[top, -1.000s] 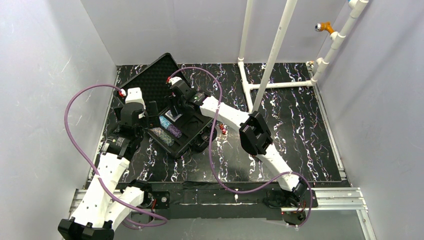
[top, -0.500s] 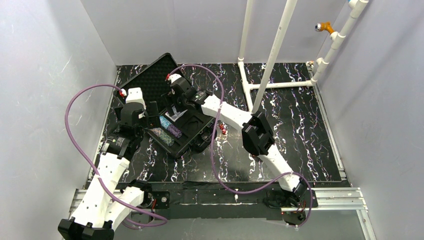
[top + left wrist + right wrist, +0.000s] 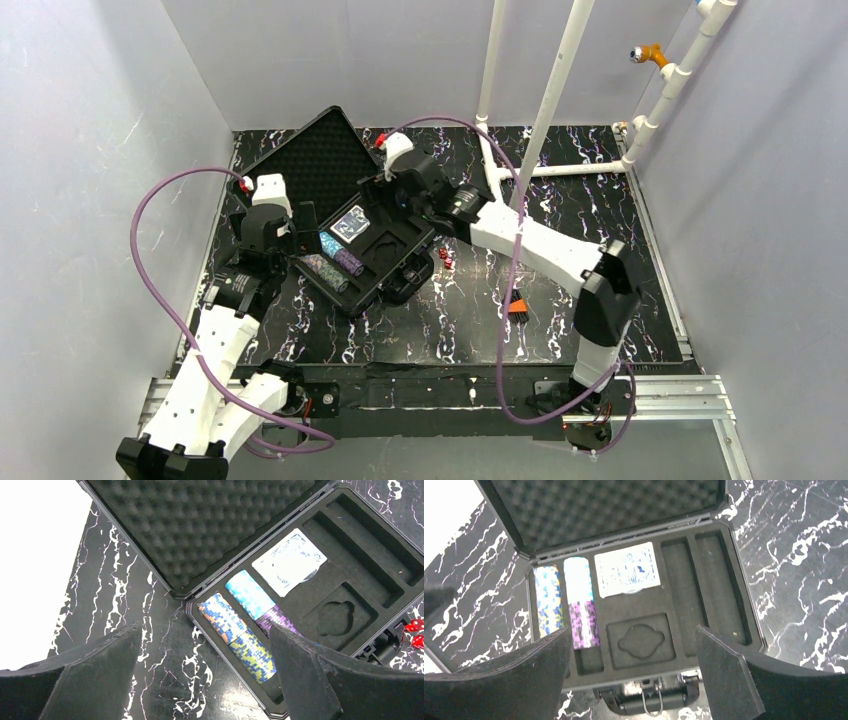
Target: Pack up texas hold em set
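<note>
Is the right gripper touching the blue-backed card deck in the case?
Apart. The right wrist view shows the card deck lying whole in its slot, clear of the open right gripper.

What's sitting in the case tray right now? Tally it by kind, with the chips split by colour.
light blue chip stack: 1
purple chip stack: 1
blue-and-orange chip stack: 1
blue-and-yellow chip stack: 1
card deck: 1
Total: 5

— What do we see inside the case (image 3: 350, 587)?
— Chip rolls (image 3: 235, 635) fill two slots at one end of its tray, and the card deck (image 3: 290, 562) lies just beside them. Our left gripper (image 3: 205, 630) hangs above, spread wide.
</note>
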`<state>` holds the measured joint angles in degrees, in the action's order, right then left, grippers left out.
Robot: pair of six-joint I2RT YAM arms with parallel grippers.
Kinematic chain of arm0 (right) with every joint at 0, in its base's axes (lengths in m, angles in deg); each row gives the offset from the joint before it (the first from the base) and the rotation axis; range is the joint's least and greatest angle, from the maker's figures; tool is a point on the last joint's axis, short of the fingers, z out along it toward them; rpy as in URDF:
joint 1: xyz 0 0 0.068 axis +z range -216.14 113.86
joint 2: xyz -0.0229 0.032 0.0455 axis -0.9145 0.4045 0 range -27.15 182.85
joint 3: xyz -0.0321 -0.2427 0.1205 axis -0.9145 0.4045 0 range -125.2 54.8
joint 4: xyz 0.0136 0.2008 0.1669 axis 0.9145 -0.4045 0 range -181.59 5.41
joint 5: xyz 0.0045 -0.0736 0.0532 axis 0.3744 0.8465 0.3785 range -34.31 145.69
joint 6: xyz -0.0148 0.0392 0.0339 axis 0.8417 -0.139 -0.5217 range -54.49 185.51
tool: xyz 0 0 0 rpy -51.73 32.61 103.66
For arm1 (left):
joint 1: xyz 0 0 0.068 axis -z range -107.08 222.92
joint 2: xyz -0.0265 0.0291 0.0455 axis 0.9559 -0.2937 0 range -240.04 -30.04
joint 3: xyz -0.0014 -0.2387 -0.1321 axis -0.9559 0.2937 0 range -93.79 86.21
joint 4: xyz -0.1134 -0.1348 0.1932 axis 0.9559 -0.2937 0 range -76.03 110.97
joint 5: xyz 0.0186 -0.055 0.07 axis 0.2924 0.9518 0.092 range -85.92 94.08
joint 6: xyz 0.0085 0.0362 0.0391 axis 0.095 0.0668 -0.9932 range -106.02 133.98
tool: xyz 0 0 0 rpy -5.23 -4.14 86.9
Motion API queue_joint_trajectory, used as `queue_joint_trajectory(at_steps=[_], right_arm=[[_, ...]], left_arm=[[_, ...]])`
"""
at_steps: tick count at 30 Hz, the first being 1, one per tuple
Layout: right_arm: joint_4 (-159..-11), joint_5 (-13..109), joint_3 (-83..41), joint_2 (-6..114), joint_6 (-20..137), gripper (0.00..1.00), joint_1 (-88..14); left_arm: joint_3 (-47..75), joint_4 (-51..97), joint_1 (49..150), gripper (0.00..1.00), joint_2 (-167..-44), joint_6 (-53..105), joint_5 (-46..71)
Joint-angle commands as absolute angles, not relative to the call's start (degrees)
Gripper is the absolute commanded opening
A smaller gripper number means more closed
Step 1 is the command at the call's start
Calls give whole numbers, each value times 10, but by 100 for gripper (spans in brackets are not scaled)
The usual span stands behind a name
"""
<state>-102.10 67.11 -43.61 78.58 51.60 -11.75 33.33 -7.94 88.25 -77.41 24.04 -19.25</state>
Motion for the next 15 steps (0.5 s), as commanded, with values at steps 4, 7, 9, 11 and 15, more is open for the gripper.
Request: queue_joint_trajectory(at_steps=[4, 7, 9, 11, 15], right_arm=[[-952, 695, -267, 662, 491, 98, -117], [-942, 697, -204, 615, 480, 98, -117], [-940, 697, -169, 591, 474, 98, -118], [-940, 695, -136, 572, 466, 98, -117], [-937, 692, -92, 546, 452, 98, -117]], left_arm=[[341, -43, 879, 98, -778, 216, -177], [319, -47, 870, 98, -796, 219, -163], [301, -51, 864, 98, -807, 219, -155], [281, -58, 858, 98, -819, 220, -148], [234, -65, 852, 98, -850, 217, -144]])
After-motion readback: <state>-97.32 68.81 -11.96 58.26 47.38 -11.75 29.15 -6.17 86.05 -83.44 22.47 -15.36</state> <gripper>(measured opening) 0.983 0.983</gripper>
